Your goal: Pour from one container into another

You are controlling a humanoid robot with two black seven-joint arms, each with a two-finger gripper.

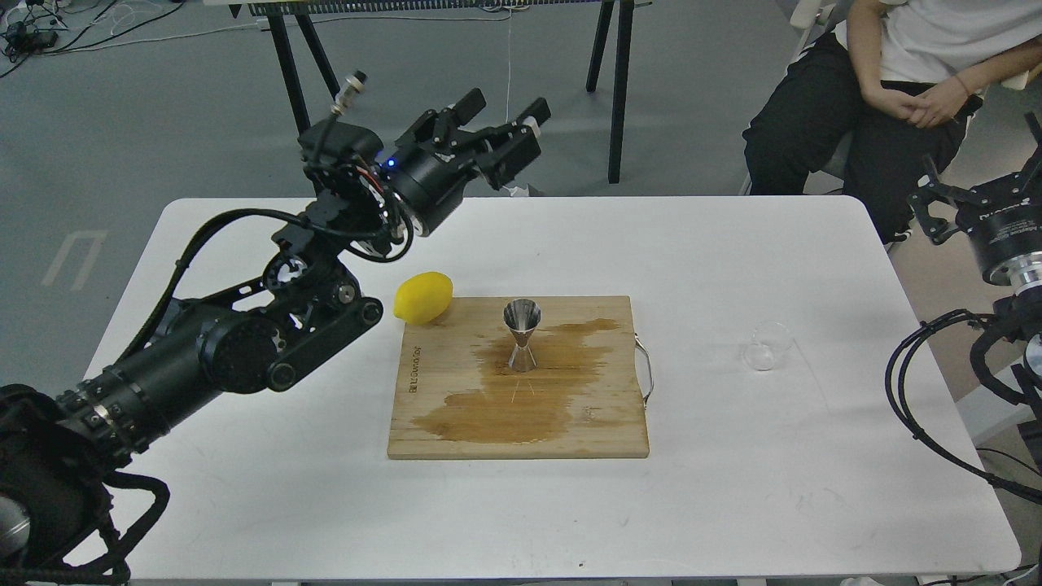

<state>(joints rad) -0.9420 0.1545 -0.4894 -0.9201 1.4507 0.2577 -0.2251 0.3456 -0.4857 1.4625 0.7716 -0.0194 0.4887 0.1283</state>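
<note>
The steel jigger (522, 334) stands upright on the wooden cutting board (602, 423), in a dark wet stain. The clear glass cup (767, 346) stands upright on the white table (244, 244) to the right of the board, apart from everything. My left gripper (503, 119) is raised high above the table's far edge, open and empty, well clear of the jigger. My right gripper (989, 195) sits at the right edge of the view beyond the table's corner; its fingers are partly cut off.
A yellow lemon (423, 296) touches the board's far left corner. A metal handle (646, 373) sticks out from the board's right side. A seated person (887, 73) is behind the table's far right corner.
</note>
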